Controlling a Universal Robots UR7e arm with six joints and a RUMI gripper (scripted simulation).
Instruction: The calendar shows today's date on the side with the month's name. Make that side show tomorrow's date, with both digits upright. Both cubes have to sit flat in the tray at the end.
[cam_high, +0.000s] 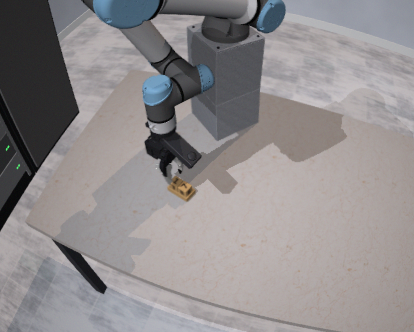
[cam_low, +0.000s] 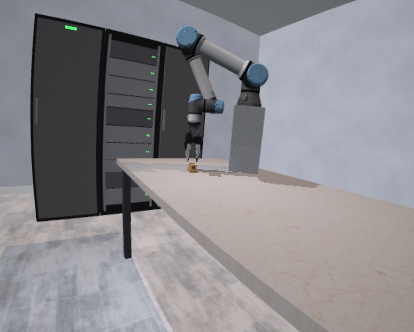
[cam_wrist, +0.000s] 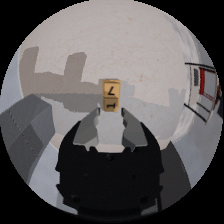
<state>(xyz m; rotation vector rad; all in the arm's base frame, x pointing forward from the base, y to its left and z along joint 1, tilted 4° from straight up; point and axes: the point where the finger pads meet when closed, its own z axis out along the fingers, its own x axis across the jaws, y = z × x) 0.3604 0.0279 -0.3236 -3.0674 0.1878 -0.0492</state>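
Note:
The small wooden calendar (cam_low: 192, 170) stands on the table, a tray with two cubes side by side. In the wrist view the far cube (cam_wrist: 111, 89) shows a dark digit on top that looks like a 7. The near cube (cam_wrist: 110, 105) shows a dark mark that I cannot read. My gripper (cam_high: 169, 173) (cam_low: 191, 158) (cam_wrist: 110, 108) points straight down, low over the calendar's near end. Its fingers stand partly apart with nothing between them. The side with the month's name is too small to read in any view.
The arm's grey pedestal (cam_high: 227, 80) (cam_low: 246, 140) stands on the table behind the calendar. Tall black server cabinets (cam_high: 30, 85) (cam_low: 100, 115) stand off the table's left edge. The table edge (cam_high: 75, 240) runs along the front left.

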